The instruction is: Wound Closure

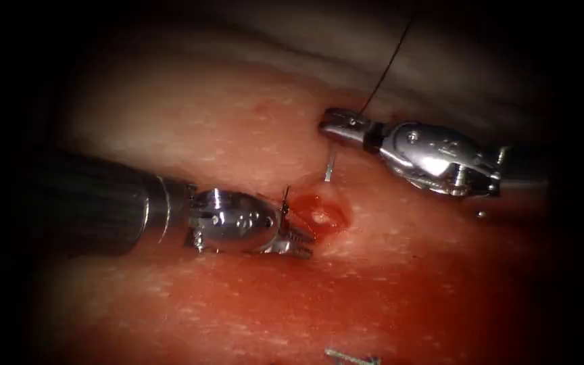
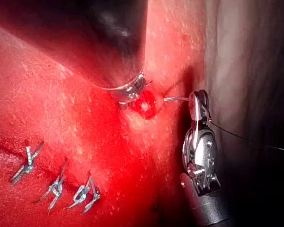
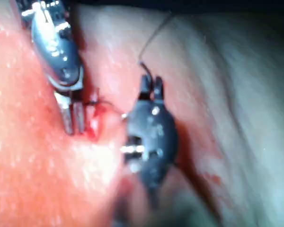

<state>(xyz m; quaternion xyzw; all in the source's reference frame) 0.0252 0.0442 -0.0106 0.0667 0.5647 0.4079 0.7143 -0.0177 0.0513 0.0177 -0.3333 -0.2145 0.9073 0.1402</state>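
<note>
My right gripper (image 1: 329, 126) was shut on the thin curved silver needle (image 1: 330, 165) near its back end. The needle's tip went down into the soft pink tissue (image 1: 224, 128), just above the small wet red cut (image 1: 319, 215). The thin dark thread (image 1: 388, 64) ran up from that gripper. My left gripper (image 1: 297, 238) lay open at the cut's left edge, holding nothing. I saw no writing.
</note>
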